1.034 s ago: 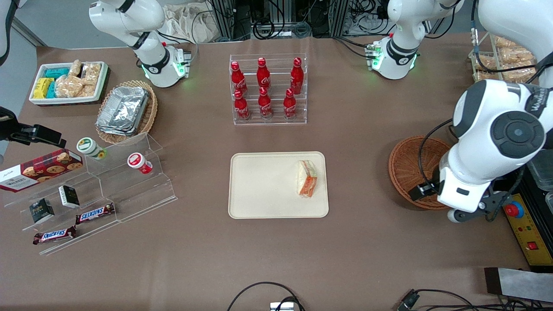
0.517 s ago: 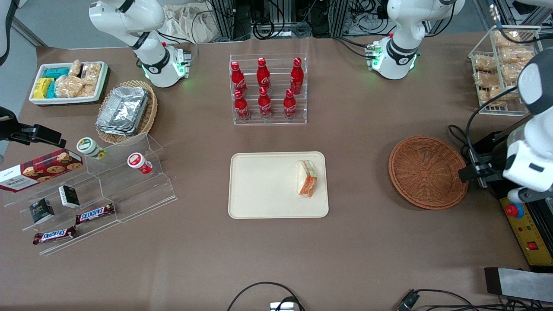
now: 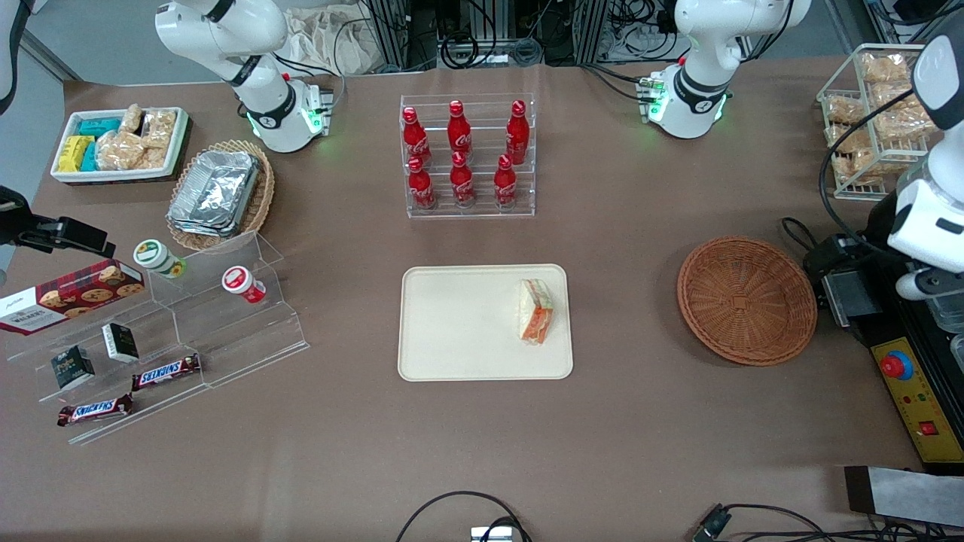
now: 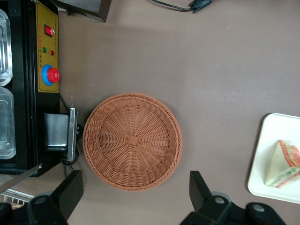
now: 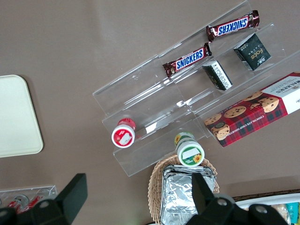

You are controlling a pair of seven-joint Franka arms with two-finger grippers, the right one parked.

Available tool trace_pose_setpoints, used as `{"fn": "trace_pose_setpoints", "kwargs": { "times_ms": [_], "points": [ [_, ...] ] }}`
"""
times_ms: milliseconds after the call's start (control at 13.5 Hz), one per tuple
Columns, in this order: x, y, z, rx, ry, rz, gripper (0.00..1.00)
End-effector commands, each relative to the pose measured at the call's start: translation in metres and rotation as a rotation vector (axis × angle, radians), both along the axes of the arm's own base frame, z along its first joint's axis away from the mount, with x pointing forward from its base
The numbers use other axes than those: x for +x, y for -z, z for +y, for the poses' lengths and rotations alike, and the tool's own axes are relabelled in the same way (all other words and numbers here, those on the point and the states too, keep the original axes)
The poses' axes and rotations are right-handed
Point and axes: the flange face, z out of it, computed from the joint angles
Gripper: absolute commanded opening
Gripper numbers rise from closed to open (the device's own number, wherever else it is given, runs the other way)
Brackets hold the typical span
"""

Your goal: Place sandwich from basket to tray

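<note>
From my station the job looks done: the sandwich (image 3: 535, 311) lies on the tray (image 3: 459, 324) mid-counter, the basket (image 3: 745, 299) sits bare, and my end effector (image 4: 133, 199) hangs released above it, grasping nothing.

The front view looks steeply down over the whole counter (image 3: 640, 421). The left wrist camera looks straight down, sharing the basket (image 4: 132, 140) (image 3: 746, 299) and sandwich (image 4: 282, 164) (image 3: 535, 311).
</note>
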Motion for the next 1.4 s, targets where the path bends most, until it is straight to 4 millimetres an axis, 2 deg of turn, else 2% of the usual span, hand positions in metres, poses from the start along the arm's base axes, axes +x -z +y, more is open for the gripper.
{"fn": "trace_pose_setpoints", "kwargs": {
  "times_ms": [0, 148, 369, 1034, 1330],
  "points": [
    [-0.025, -0.019, 0.009, -0.046, -0.015, 0.008, 1.0],
    [-0.035, -0.031, 0.009, -0.065, 0.028, 0.021, 1.0],
    [-0.047, -0.038, 0.008, -0.062, 0.06, 0.048, 1.0],
    [-0.051, -0.041, 0.003, -0.072, 0.071, 0.056, 1.0],
    [-0.053, -0.043, 0.01, -0.02, 0.281, 0.076, 1.0]
  ]
}}
